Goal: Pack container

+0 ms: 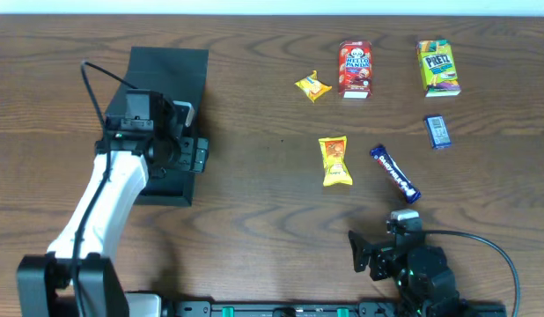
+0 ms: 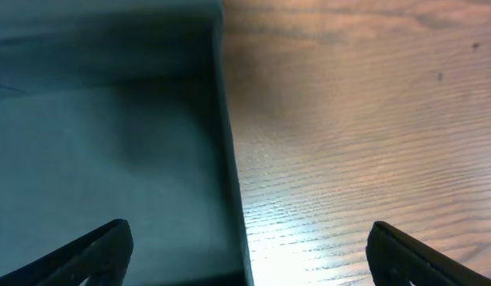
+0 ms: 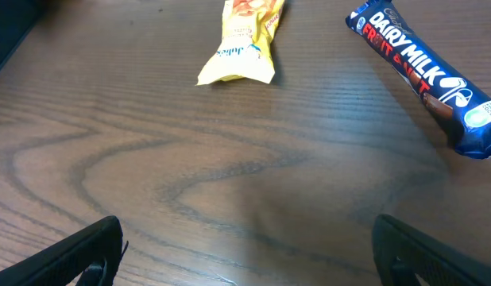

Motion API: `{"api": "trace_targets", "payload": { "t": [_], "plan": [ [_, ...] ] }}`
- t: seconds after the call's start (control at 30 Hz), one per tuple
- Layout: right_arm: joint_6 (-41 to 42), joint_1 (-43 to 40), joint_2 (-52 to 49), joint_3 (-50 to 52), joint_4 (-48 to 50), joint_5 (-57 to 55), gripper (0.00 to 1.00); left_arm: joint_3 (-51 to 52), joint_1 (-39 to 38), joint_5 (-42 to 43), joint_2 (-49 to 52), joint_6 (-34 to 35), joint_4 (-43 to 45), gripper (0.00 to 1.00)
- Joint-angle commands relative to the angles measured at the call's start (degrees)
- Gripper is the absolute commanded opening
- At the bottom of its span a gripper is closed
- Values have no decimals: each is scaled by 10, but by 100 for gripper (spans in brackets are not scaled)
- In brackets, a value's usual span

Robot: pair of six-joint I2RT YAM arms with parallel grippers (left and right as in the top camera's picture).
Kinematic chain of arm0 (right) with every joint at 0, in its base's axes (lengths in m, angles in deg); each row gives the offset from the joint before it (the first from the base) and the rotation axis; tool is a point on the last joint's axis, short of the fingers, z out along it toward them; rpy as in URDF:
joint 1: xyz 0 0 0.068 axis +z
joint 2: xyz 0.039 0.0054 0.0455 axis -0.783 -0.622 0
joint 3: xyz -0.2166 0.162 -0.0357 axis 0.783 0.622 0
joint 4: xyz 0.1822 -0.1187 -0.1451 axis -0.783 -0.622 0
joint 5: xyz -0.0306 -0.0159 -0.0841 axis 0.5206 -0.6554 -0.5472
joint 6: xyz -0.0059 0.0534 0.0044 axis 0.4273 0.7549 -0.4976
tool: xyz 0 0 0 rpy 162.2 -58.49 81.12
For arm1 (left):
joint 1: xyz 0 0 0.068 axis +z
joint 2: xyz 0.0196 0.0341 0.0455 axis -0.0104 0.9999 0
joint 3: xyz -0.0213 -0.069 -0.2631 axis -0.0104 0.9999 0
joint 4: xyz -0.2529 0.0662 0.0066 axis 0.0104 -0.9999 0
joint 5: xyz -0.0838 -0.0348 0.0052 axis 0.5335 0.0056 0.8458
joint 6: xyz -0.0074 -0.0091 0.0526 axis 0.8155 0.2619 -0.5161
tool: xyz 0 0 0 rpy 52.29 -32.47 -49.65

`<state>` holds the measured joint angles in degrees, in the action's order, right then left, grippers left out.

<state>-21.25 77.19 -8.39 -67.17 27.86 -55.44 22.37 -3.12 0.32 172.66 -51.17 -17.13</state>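
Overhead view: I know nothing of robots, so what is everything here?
container: 1, dark teal-black, left side
Hello Panda box: 1, red, top centre-right
Pretz box: 1, green-yellow, top right
small packet: 1, yellow, left of Hello Panda box
pouch: 1, yellow, centre
Dairy Milk bar: 1, blue, right of pouch
small wrapper: 1, blue, right side, midway down view
table: 1, brown wood, under everything
left fingers: 2, black, open, straddling container's right edge
right fingers: 2, black, open, bottom right
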Motion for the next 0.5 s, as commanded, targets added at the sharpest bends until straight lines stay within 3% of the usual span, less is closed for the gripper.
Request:
{"api": "trace_targets", "payload": {
  "t": [0.0,0.47],
  "plan": [
    [6,5,3,2,-1,-2,99,-1,-1,15,25,5,-1,95],
    [6,5,3,2,-1,-2,99,-1,-1,-37,81,3,44,95]
  ]
}}
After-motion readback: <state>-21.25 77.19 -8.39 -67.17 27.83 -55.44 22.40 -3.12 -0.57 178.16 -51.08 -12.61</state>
